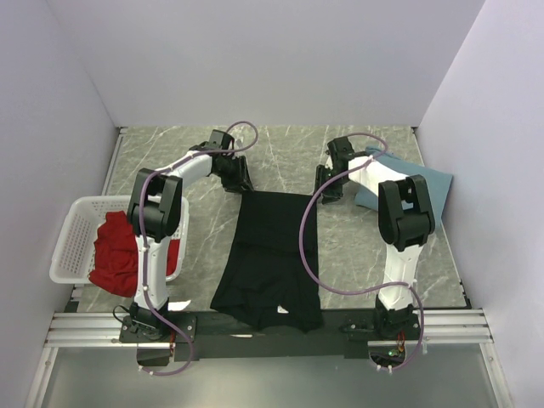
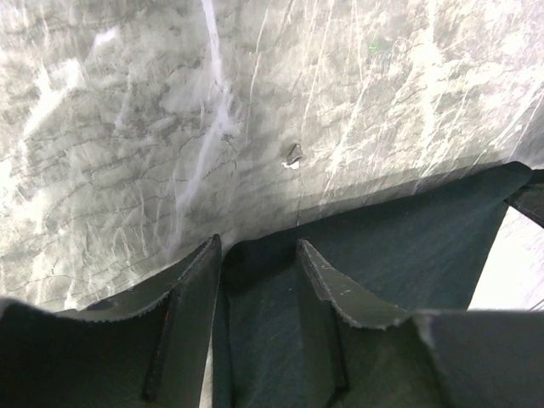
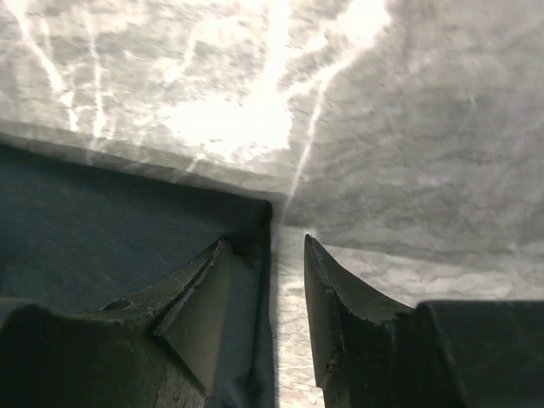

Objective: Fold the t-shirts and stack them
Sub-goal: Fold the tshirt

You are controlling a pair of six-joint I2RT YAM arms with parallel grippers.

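I see the black t-shirt (image 1: pixel 272 255) spread flat mid-table, its near end by the arm bases. On the left, the red t-shirt (image 1: pixel 115 251) sits in the white basket (image 1: pixel 72 225). At the black shirt's far corners, my left gripper (image 2: pixel 255 246) stands part-open astride the cloth, and my right gripper (image 3: pixel 289 231) is part-open over its edge. The dusty-blue t-shirt (image 1: pixel 429 183) lies far right.

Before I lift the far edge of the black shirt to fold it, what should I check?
1. Left fingers straddle the black shirt at its far left corner: ok.
2. Left fingers closed on cloth: not ok, a gap shows.
3. Right fingers at the far right corner: ok, though one is off the cloth.
4. Right fingers closed on cloth: not ok, open.
5. Shirt lying flat: not ok, near end looks rumpled.
6. blue shirt out of the way: ok, far right, apart.
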